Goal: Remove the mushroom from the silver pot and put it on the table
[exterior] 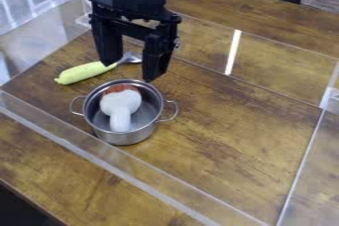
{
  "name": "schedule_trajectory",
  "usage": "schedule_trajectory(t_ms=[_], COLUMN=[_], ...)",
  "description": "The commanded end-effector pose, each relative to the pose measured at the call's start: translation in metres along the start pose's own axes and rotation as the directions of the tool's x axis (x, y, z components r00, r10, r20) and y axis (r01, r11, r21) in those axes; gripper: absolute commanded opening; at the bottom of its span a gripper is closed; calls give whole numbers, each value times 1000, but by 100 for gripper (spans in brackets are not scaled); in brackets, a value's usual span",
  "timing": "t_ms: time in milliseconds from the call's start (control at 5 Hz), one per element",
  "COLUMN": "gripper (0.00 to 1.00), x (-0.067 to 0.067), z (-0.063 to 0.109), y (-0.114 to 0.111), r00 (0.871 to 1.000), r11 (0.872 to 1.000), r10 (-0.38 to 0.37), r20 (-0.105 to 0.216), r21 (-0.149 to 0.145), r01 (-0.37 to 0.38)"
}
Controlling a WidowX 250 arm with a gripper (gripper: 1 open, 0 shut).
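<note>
While the mushroom (122,108) lies inside the silver pot (126,113), its thick white stem pointing toward the near rim and its small reddish-brown cap toward the far rim, the gripper (133,59) is held above and just behind the pot, pointing down, with its dark fingers spread wide and nothing between them. The pot is seen standing on the table (239,121), with a yellow-green-handled metal utensil (82,71) lying beside it to the left. The mushroom is judged to be a light, fairly stiff toy, with a smooth stem that may slip under a shallow pinch. The stem's middle is suggested as the place to grasp, the fingers set across its width, clear of the pot's reflective wall and loop handles.
</note>
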State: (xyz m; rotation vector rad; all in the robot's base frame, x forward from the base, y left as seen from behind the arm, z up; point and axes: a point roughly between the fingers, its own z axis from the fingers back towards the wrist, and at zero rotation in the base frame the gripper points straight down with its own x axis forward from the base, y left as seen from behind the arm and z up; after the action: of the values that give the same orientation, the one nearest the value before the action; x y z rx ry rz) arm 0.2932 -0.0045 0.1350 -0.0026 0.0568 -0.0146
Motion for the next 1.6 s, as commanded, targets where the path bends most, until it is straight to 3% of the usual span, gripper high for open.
schedule_trajectory(t_ms=[0,200,600,1000,1200,1400], gripper=[100,100,100,100,100,100], x=[-3,-6,18,22,26,35], z=[-13,-26,-56,-85,-97,-95], y=[-5,-3,34,55,61,74], r00=[1000,998,987,951,936,919], r11=[1000,998,989,957,944,932], r10=[9,57,141,278,320,353], r20=[-22,-6,81,137,150,177], r21=[5,16,41,41,34,15], r01=[-9,-57,-145,-286,-328,-361])
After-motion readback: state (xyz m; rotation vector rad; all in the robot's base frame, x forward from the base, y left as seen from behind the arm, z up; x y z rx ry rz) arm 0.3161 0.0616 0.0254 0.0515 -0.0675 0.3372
